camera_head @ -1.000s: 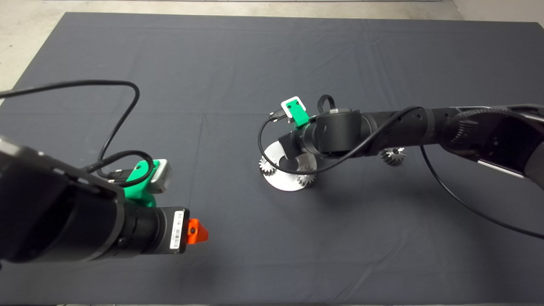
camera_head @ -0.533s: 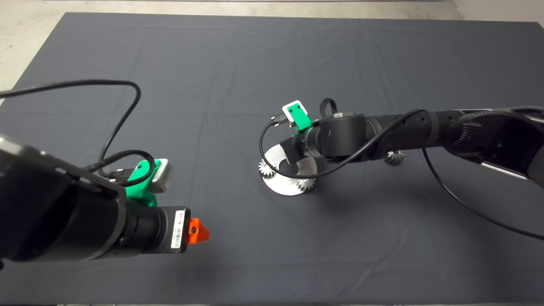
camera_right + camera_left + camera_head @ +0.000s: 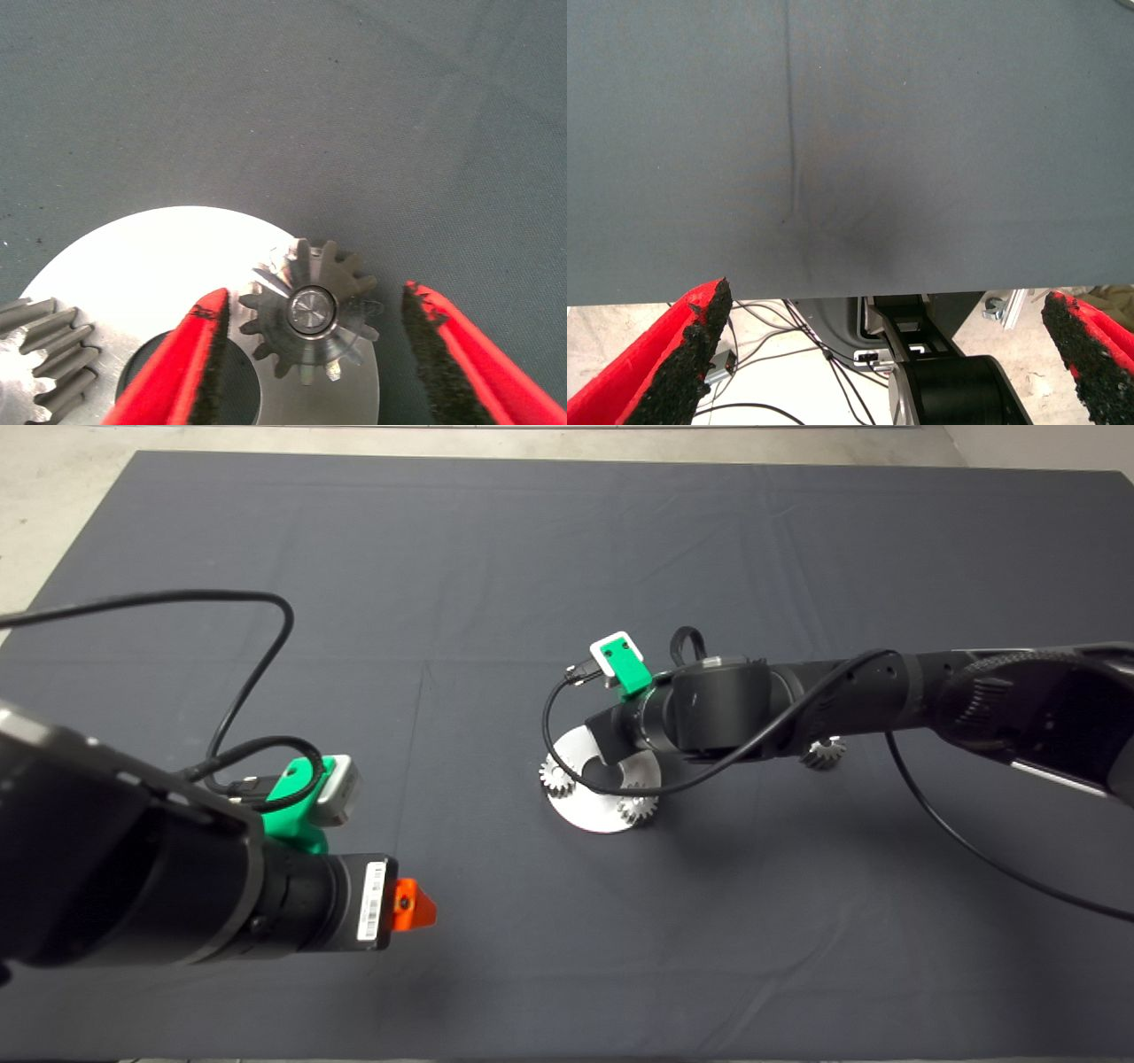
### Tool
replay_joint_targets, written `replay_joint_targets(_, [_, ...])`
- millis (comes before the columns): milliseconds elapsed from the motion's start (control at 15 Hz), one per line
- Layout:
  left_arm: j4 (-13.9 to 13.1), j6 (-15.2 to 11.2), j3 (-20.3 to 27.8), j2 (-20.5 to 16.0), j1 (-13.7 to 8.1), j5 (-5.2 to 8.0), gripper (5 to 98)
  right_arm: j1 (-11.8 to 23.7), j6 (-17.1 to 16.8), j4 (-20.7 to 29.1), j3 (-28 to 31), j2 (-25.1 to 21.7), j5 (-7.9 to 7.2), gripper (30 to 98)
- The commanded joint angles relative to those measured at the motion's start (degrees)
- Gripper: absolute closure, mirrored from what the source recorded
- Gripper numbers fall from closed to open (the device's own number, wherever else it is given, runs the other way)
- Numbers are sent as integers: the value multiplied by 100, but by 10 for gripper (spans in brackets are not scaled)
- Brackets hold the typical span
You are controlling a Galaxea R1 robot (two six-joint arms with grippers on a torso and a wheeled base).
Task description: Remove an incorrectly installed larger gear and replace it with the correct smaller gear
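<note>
The smaller gear (image 3: pixel 310 320), a steel spur gear with dark sides, sits on a pin at the rim of the round silver base plate (image 3: pixel 159 266). My right gripper (image 3: pixel 314 297) is open, with one finger on each side of this gear and a gap to both pads. In the head view the right wrist (image 3: pixel 709 708) hides that gear. The larger gear (image 3: pixel 822 755), dark and cone-shaped, lies on the mat to the right of the plate (image 3: pixel 595 815), partly behind the right arm. My left gripper (image 3: pixel 877 354) is open and empty over the mat's front edge, seen at the front left in the head view (image 3: pixel 412 905).
Two more small silver gears (image 3: pixel 556 777) (image 3: pixel 636 808) sit on the plate; one also shows in the right wrist view (image 3: pixel 44 354). Black cables loop from both wrists. Beyond the mat's front edge lie floor and cables (image 3: pixel 788 372).
The right wrist has shifted slightly to the right, and a little more of the plate shows. The left arm has not moved.
</note>
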Motion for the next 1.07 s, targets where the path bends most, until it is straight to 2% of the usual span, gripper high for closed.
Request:
replay_joint_targets(0, [33,-1,-37,-38,-34,352,144,530,145,318,440,-261,-352,751])
replay_joint_targets(133, [33,-1,-46,-55,-34,360,144,1626,734,1544,888,-742,-343,745])
replay_joint_targets(200, [33,-1,-45,-55,-34,352,144,2171,913,1960,1229,-994,-334,745])
replay_joint_targets(400, [15,23,-11,-94,-43,352,144,3397,1407,2832,2276,-1786,-343,745])
replay_joint_targets(467, [4,26,57,-125,-55,349,144,3630,1611,3010,2768,-2199,-335,745])
replay_joint_targets(600, [-20,17,182,-82,-61,343,144,3758,2042,3076,3622,-2982,-334,745])
replay_joint_targets(733, [-28,17,262,16,-78,343,144,3759,2139,3338,4424,-3625,-291,745])
replay_joint_targets(867, [-64,9,271,210,-78,305,144,3759,2192,3868,4460,-4121,-238,745])
replay_joint_targets(1000, [-90,-27,220,722,-78,290,144,3759,2148,4409,4426,-4251,-46,745])
